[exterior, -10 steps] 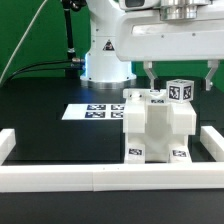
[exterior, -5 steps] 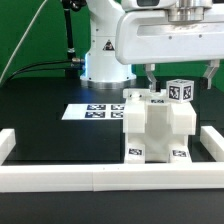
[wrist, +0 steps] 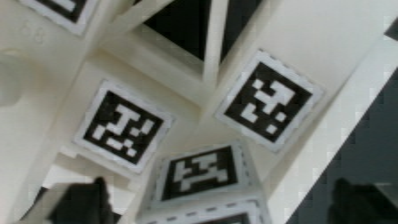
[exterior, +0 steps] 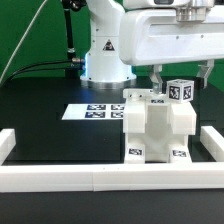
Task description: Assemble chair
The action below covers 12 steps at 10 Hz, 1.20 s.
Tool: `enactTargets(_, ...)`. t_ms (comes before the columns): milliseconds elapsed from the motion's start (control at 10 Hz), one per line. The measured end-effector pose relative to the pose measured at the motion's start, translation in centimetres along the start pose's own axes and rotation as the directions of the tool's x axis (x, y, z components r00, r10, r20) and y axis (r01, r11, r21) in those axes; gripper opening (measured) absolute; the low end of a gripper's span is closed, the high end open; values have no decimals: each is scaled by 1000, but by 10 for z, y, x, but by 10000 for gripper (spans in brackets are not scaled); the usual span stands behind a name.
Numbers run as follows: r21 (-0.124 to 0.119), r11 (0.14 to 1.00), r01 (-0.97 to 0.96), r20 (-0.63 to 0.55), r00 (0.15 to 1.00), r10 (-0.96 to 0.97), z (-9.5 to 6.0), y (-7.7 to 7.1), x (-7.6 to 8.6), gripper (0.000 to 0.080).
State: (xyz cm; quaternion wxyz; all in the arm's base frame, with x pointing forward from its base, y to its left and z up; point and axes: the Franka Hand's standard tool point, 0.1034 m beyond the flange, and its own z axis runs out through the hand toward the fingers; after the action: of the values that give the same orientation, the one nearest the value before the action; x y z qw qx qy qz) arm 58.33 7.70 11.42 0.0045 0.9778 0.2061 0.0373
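The chair (exterior: 158, 128) lies right of centre. Above it the gripper (exterior: 183, 82) gapes wide, fingers (exterior: 158, 77) flanking its tagged top cube (exterior: 180, 90).

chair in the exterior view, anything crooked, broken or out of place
Nothing stands out. The chair lies on its front behind the border wall with no visible damage, and the marker board lies flat on the table.

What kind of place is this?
Probably a robot lab test bench: a white robot arm stands on a black table, with a marker board and tagged white chair parts.
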Motion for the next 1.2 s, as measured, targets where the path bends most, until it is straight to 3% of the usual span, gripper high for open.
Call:
enactTargets(100,1,1000,-11,0,1000,11,0,0,0,421)
enactTargets(200,2,995,-104,-1,995,104,0,0,0,421)
enactTargets(300,3,986,-165,-1,986,165,0,-1,0,283)
enactTargets(700,9,877,-480,1,877,480,0,5,-1,284)
enactTargets(1200,56,488,-871,3,489,872,1,2,2,284)
